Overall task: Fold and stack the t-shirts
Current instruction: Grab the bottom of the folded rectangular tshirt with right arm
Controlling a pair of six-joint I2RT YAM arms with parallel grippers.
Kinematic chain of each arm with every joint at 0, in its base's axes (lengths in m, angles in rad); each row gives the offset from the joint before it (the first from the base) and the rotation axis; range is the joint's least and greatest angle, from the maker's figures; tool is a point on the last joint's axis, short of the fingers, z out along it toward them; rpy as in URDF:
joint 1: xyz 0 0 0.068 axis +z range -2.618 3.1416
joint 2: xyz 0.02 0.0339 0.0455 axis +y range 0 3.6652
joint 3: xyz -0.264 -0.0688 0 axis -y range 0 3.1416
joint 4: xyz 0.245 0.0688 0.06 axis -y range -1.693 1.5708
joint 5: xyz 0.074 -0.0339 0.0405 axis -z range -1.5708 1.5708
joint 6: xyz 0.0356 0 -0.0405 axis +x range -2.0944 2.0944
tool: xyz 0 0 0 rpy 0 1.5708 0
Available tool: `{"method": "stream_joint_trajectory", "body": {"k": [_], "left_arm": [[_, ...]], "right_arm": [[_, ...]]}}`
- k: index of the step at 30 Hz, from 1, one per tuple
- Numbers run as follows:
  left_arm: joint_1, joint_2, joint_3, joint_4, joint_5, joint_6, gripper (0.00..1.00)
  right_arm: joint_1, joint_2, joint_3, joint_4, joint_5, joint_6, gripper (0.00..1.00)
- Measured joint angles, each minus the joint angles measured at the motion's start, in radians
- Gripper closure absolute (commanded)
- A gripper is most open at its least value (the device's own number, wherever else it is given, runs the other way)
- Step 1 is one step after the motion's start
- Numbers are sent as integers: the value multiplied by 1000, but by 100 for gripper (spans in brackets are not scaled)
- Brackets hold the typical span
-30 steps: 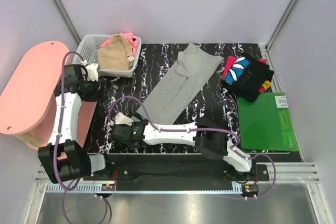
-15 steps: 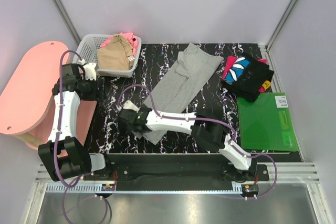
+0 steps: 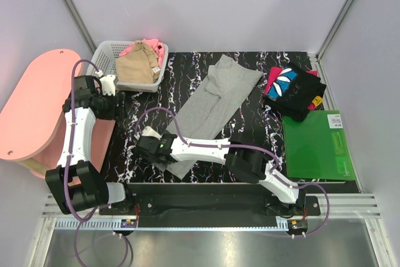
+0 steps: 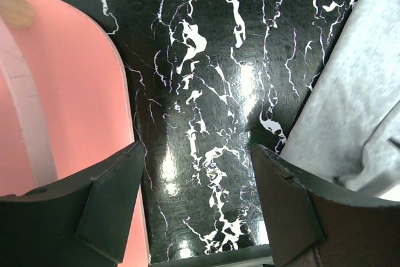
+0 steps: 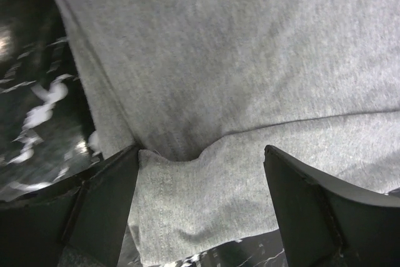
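Observation:
The light-grey t-shirt [image 3: 212,101] lies folded into a long strip, running diagonally from the table's back middle to its front left. My right gripper [image 3: 152,148] is open right over the strip's near end. In the right wrist view [image 5: 201,157] the grey cloth [image 5: 219,60] and a folded hem lie between the spread fingers. My left gripper [image 3: 110,85] is open and empty over bare table near the basket. In the left wrist view [image 4: 197,161] the grey shirt's edge [image 4: 356,110] is at the right. The tan t-shirt [image 3: 136,67] and the pink t-shirt [image 3: 156,47] lie in the basket. The black printed t-shirt [image 3: 294,89] lies at the back right.
The white lattice basket [image 3: 103,54] stands at the back left. A pink oval board [image 3: 31,110] lies along the table's left edge and also shows in the left wrist view [image 4: 69,92]. A flat green board [image 3: 317,145] lies at the front right. Grey walls enclose the black marbled table [image 3: 144,101].
My right gripper has come down a little over the near end of the grey t-shirt. That end now lies nearer the front edge. The left arm has barely moved.

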Motion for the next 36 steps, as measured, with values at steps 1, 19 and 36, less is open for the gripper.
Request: {"method": "stream_joint_trajectory", "body": {"k": [1, 19, 36], "left_arm": [[0, 2, 0, 0, 3, 0, 27], [0, 0, 0, 0, 10, 7, 28], [4, 0, 0, 0, 20, 8, 29]], "right_arm": [[11, 4, 9, -5, -5, -2, 11], [45, 8, 24, -14, -69, 9, 14], [39, 37, 37, 38, -110, 45, 23]]}}
